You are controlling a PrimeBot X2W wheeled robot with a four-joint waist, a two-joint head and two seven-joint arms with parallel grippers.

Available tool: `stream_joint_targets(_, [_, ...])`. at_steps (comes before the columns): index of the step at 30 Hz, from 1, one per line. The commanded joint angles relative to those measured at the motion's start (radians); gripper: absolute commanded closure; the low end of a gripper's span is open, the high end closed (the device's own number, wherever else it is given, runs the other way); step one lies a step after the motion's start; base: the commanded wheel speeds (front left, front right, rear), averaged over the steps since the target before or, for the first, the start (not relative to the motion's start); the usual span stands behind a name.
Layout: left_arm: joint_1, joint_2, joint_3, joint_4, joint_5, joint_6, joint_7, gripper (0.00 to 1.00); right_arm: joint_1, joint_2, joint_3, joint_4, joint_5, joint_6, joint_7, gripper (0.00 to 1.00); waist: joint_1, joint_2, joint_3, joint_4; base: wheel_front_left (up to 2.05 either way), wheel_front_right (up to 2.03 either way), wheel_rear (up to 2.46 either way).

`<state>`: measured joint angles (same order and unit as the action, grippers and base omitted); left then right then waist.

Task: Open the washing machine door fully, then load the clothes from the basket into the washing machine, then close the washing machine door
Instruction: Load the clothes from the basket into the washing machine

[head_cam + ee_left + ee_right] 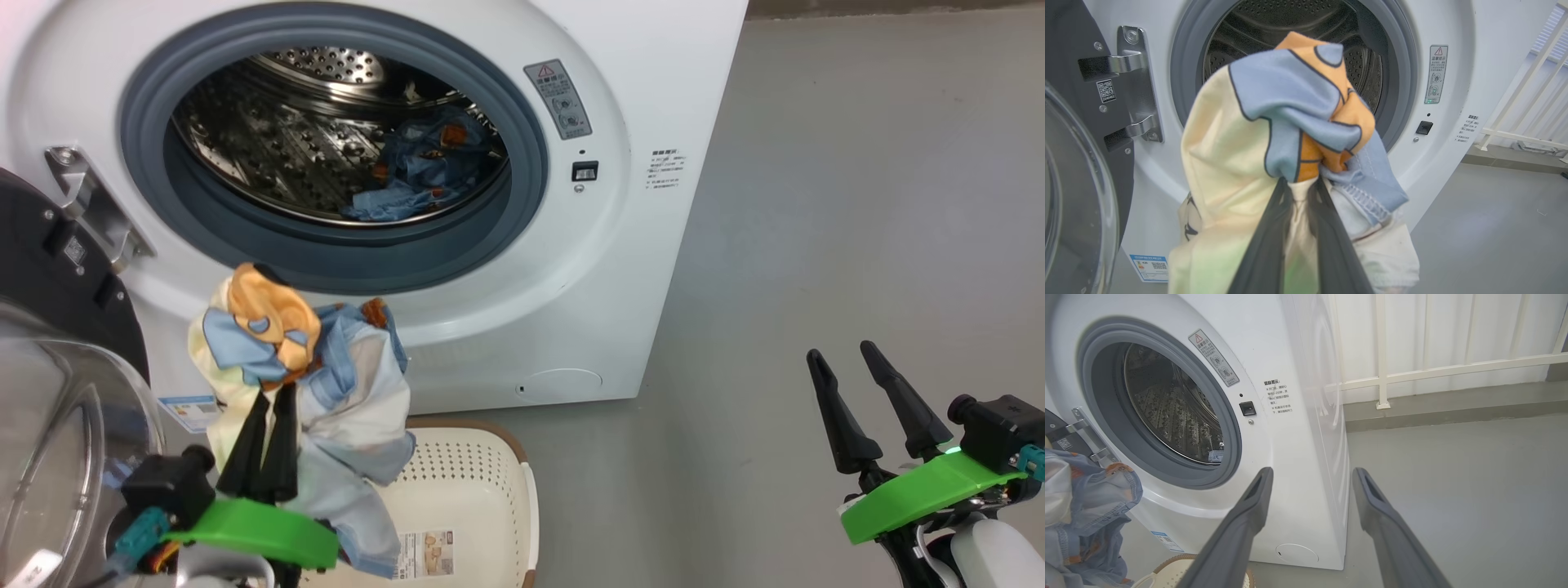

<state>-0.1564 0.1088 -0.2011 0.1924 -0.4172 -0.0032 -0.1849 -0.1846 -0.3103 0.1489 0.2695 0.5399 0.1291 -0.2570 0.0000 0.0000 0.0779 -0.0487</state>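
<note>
The washing machine door (49, 392) stood swung open at the machine's left. Next, the left gripper (273, 392) was clamped on a bundle of clothes (326, 376), held up before the washing machine (653, 98) just below its opening. One blue garment (416, 175) lay in the drum (269, 147). The basket (482, 482) sat at the machine's foot. The right gripper (839, 351) hung to the right of the machine, jaws spread and empty.

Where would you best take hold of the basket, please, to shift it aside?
Pinch the right rim of the basket from above with the open right claw: it stands upright and that edge is bare, while clothes in the left claw hang before its left side.
</note>
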Motion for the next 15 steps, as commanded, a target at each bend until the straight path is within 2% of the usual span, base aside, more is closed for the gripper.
stream_joint_targets(1, [-0.065, 0.015, 0.027, -0.027, 0.001, 0.004, -0.001, 1.00, -0.014, -0.014, 0.021, -0.024, 0.003, 0.002, -0.005, 0.00, 0.0000, 0.0000, 0.008, -0.004, 0.00, 0.00, 0.00])
stream_joint_targets(9, [-0.199, 0.012, 0.014, 0.028, 0.005, -0.007, 0.007, 1.00, -0.032, -0.005, 0.016, -0.036, 0.006, 0.002, -0.005, 0.00, 0.0000, 0.0000, 0.065, -0.027, 0.00, 0.00, 0.00])
stream_joint_targets(15, [-0.389, -0.001, -0.001, 0.165, 0.001, -0.030, 0.020, 1.00, -0.052, 0.009, 0.010, -0.052, 0.000, 0.002, -0.005, 0.00, 0.0000, 0.0000, 0.137, -0.045, 0.00, 0.00, 0.00])
